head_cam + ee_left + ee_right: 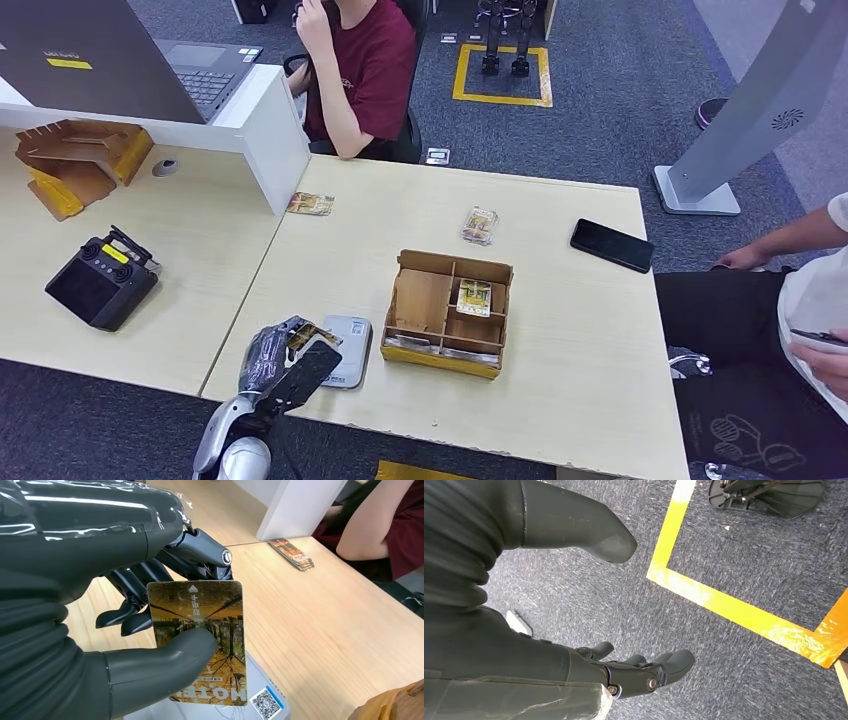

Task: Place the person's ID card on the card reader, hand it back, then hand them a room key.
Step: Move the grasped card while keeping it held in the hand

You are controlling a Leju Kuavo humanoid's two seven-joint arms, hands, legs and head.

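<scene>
**Left hand pinches card over reader**

The left hand [125,605] pinches the picture card [200,635] between thumb and fingers, just above the reader [350,350] at the table's [590,370] near edge. The right hand [634,672] hangs empty, fingers apart.

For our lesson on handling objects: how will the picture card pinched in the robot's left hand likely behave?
The card looks flat and unbent in the left hand, so it is probably stiff. It seems thin, likely light. Its glossy face may slip under the thumb.
</scene>
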